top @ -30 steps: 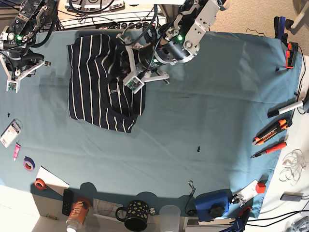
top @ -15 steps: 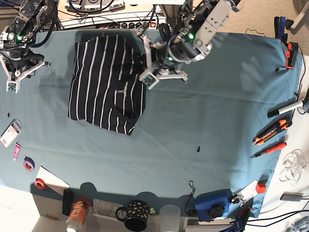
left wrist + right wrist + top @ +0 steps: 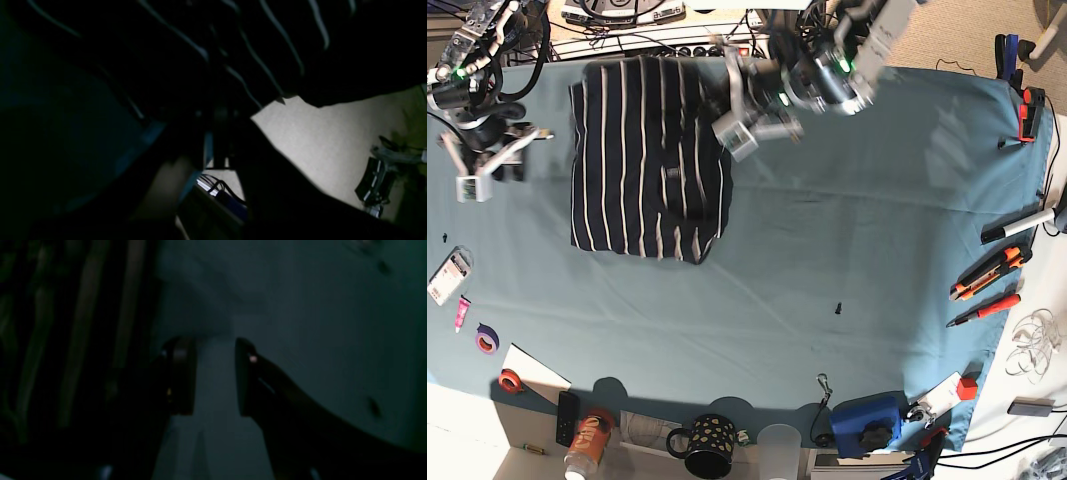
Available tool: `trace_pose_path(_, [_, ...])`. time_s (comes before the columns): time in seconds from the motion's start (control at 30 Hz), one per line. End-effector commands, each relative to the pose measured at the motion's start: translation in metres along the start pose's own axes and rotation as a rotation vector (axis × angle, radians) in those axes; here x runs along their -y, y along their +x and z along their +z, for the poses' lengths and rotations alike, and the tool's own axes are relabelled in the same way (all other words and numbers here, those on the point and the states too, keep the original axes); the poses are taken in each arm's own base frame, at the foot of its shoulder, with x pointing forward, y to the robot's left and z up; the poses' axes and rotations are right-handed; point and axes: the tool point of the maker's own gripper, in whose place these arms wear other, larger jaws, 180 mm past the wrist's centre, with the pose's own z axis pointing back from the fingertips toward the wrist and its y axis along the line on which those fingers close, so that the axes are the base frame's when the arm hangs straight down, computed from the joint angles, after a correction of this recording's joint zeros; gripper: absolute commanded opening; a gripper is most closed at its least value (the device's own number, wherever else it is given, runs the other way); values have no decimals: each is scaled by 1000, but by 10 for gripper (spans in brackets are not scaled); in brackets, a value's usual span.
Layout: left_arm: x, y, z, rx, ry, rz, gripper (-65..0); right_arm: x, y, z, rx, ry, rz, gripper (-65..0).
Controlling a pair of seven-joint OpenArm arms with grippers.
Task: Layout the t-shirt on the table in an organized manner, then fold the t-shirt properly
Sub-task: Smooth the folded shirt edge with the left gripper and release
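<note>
While the desk: its teal cloth (image 3: 847, 200) fills the base view, and the striped garment lies at the far left part of it.
T-shirt: the dark t-shirt (image 3: 642, 160) with thin white stripes lies in a roughly rectangular heap, stripes running from the far edge toward the near side; its near right corner is rumpled.
Left hand: the left hand (image 3: 732, 110) sits at the shirt's far right edge, in the base view on the right of the shirt. In the left wrist view, striped fabric (image 3: 233, 50) hangs across the top of the frame right at the fingertips, and the jaws are pressed together on a fold of it.
Right hand: the right hand (image 3: 487, 170) hovers over bare cloth to the left of the shirt, apart from it. In the right wrist view its two fingers (image 3: 181, 373) stand partway apart with only the teal cloth between them; it holds nothing.
Pin: a small black pin (image 3: 838, 308) sits in the cloth near the middle of the desk, well apart from the shirt.
Near edge: a dotted black mug (image 3: 707, 445) and an orange can (image 3: 587, 445) stand below the cloth's edge.
Right edge: orange-handled tools (image 3: 987, 285) lie there.
</note>
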Motion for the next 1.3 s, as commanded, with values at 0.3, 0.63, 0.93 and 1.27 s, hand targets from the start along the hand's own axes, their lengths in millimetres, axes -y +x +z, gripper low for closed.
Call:
trace_pose_path(0.3, [-2,8,3,20,20,-30,-529,-58,40,17,203,338,9,-453])
trace_pose_path(0.63, [16,77,54,266,62,-138,-377,-68,34,11,195,418,-50,-532])
trace_pose_path(0.93, [-9,84,77,327,282,-119,-377,-112,-58,-48,-154,553,-114,-617])
trace_pose_path(1.27, [-49,80,93,300,524,-149,-380,-109,-20,-31,-15,594,-147,-621])
